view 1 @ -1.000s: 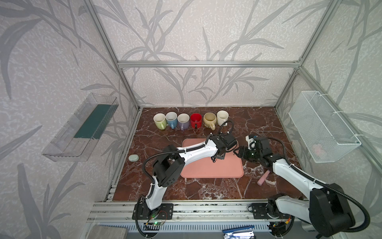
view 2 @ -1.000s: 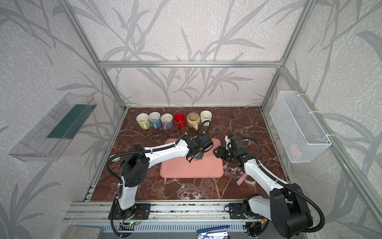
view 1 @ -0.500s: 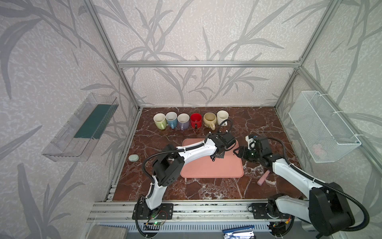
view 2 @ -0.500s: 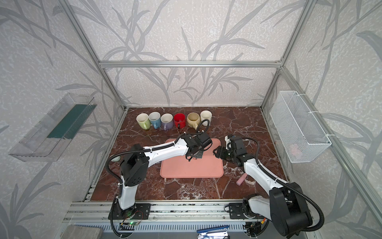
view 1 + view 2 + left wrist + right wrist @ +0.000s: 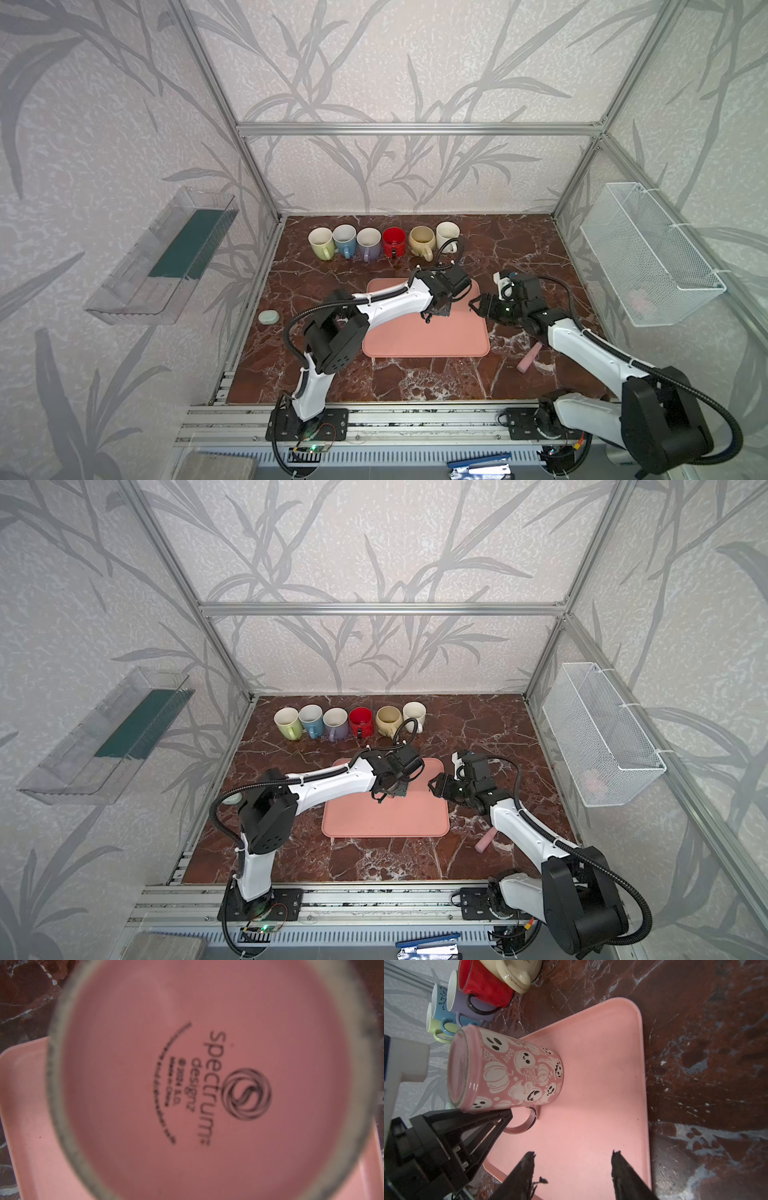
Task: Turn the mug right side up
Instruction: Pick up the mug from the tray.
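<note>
A pink mug (image 5: 517, 1072) with white ghosts and pumpkins stands upside down on the pink tray (image 5: 593, 1059), near its middle, toward the far edge. The mug's printed base (image 5: 207, 1084) fills the left wrist view. My left gripper (image 5: 508, 1115) reaches down beside the mug, its fingers closed where the handle (image 5: 522, 1127) meets the body. In both top views the left wrist (image 5: 440, 291) (image 5: 395, 771) covers the mug. My right gripper (image 5: 572, 1154) hovers open and empty at the tray's right edge (image 5: 484, 320), a short way right of the mug.
Several upright mugs (image 5: 382, 243) stand in a row along the back wall. A pink stick (image 5: 528, 358) lies on the marble right of the tray, and a pale green oval (image 5: 268, 317) lies at the left. A wire basket (image 5: 648, 253) hangs on the right wall.
My left gripper's jaws have closed at the mug's handle, and the wrist shifted slightly. The right arm has stayed where it was, still open.
</note>
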